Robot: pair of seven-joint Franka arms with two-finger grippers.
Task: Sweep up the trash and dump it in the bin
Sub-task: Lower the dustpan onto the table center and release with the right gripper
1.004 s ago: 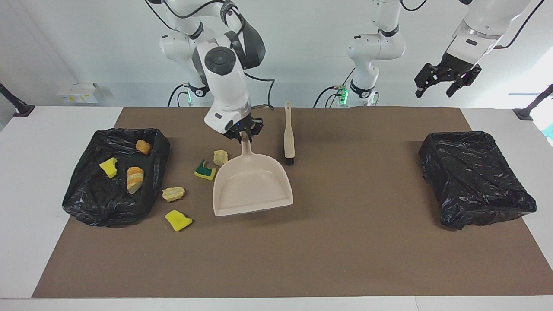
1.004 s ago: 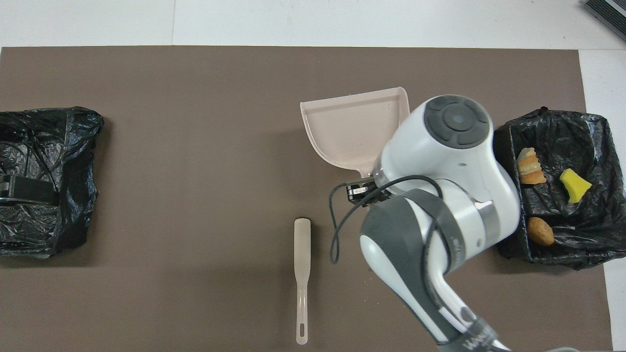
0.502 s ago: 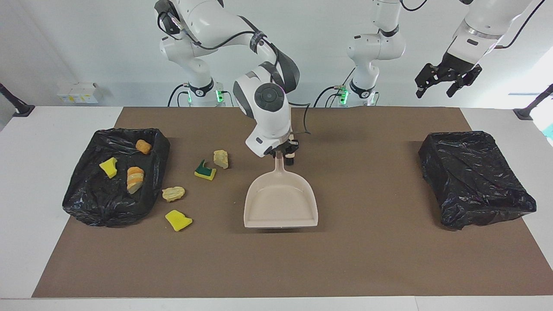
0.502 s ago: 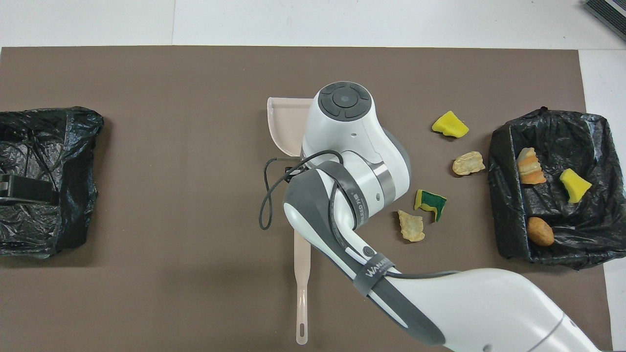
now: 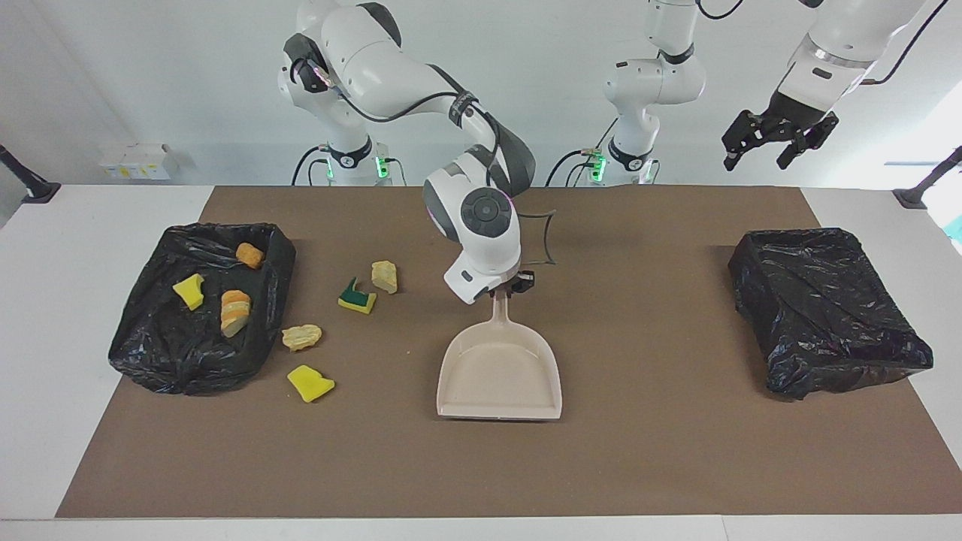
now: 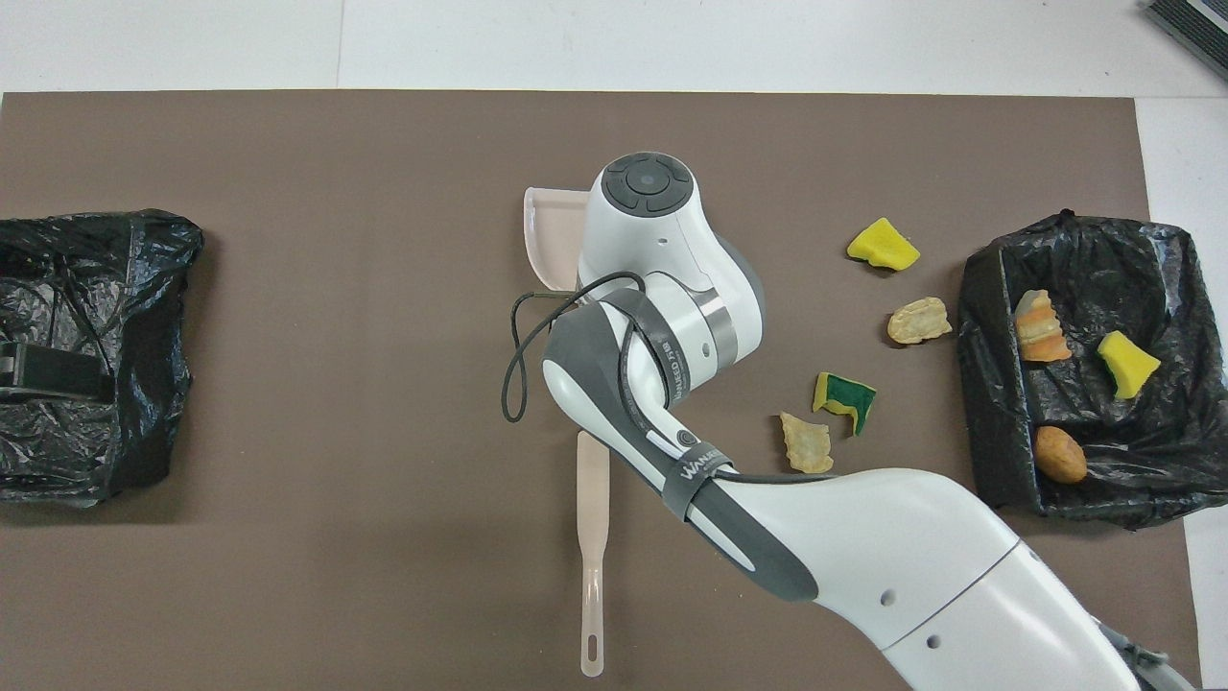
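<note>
Four trash scraps (image 5: 331, 321) lie on the worktop's mat beside the bin (image 5: 150, 353) at the right arm's end; three more lie inside it. The right claw (image 5: 502, 291) grips the dustpan (image 5: 500, 372) handle mid-mat. The left claw (image 5: 774, 143) waits raised, fingers apart.

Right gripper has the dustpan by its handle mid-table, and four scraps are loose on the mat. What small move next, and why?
Probably set the dustpan flat and let go. The right gripper is shut on its handle, the pan looks empty, and four scraps, such as the green-backed sponge, lie loose beside the bin at the right arm's end. The brush lies unheld; the open left gripper waits, raised.
</note>
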